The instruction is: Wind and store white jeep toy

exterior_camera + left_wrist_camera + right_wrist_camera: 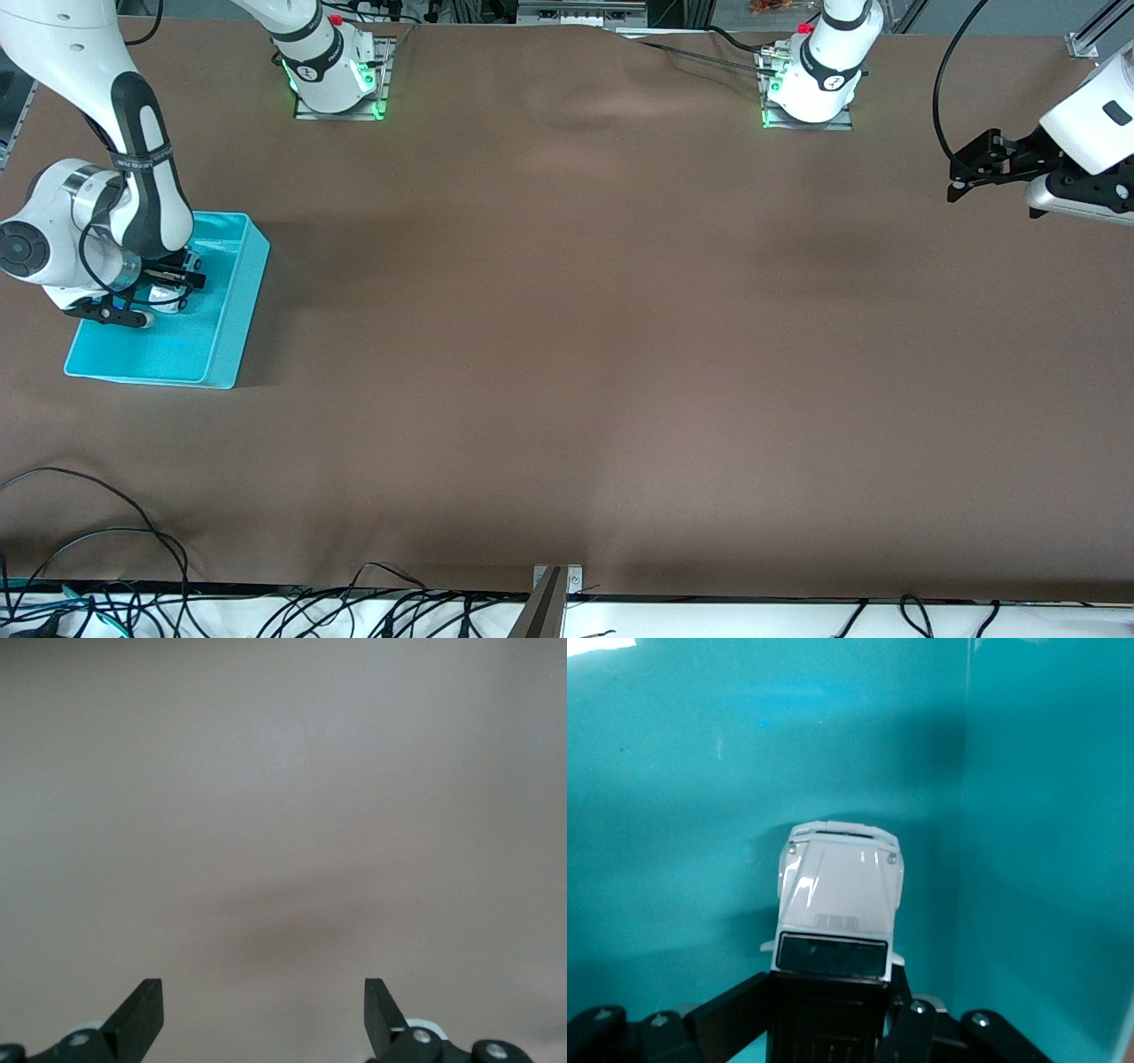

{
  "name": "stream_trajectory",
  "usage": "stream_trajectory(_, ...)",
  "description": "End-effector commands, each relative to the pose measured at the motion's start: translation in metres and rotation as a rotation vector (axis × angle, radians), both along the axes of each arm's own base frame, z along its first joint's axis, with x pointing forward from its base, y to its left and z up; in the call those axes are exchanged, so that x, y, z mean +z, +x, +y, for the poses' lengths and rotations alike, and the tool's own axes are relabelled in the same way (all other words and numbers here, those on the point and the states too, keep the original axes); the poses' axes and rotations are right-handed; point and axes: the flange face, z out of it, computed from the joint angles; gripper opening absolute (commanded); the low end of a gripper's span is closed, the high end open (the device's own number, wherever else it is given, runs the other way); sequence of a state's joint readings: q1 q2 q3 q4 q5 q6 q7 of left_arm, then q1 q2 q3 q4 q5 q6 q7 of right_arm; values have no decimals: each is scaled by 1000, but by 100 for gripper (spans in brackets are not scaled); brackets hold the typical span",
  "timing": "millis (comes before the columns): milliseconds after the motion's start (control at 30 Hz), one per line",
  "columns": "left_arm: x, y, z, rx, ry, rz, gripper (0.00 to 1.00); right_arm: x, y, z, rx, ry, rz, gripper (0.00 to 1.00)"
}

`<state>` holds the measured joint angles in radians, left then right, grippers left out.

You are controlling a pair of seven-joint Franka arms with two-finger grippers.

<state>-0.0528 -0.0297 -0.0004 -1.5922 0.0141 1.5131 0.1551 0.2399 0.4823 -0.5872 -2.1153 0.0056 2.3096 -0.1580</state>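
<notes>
The white jeep toy (837,886), white with a black roof and dark windscreen, sits between the fingers of my right gripper (833,992), which press on both sides of its roof. The cyan bin's floor and wall (1045,859) fill that view. In the front view my right gripper (173,288) is low inside the cyan bin (235,319) at the right arm's end of the table, and the jeep is mostly hidden by the hand. My left gripper (961,182) is open and empty, up over the bare table at the left arm's end; its wrist view (264,1019) shows only tabletop.
Brown cloth covers the table (567,354). Loose black cables (106,549) lie along the edge nearest the front camera. A metal bracket (556,580) sits at the middle of that edge.
</notes>
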Motion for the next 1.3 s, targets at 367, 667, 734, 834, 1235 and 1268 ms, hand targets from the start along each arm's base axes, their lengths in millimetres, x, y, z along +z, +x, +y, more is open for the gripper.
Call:
stream_trajectory(367,7,3,-3,8,5,1,100,-28,-4,7,-1,23,16,58)
stream_trajectory(667,7,3,-3,8,5,1,100,13,-3,12,-28,74,28,77)
stream_trajectory(734,7,3,-3,8,5,1,100,26,-3,13,-30,88,26,79)
stream_trajectory(834,8,3,-3,8,5,-1,100,43,-2,15,-33,104,14,100)
stream_trajectory(1235,7,3,-3,8,5,2,100,126,-13,20,-44,186,0,100)
stream_trajectory(1268,7,3,-3,8,5,1,100,134,-15,21,-45,195,-2,100)
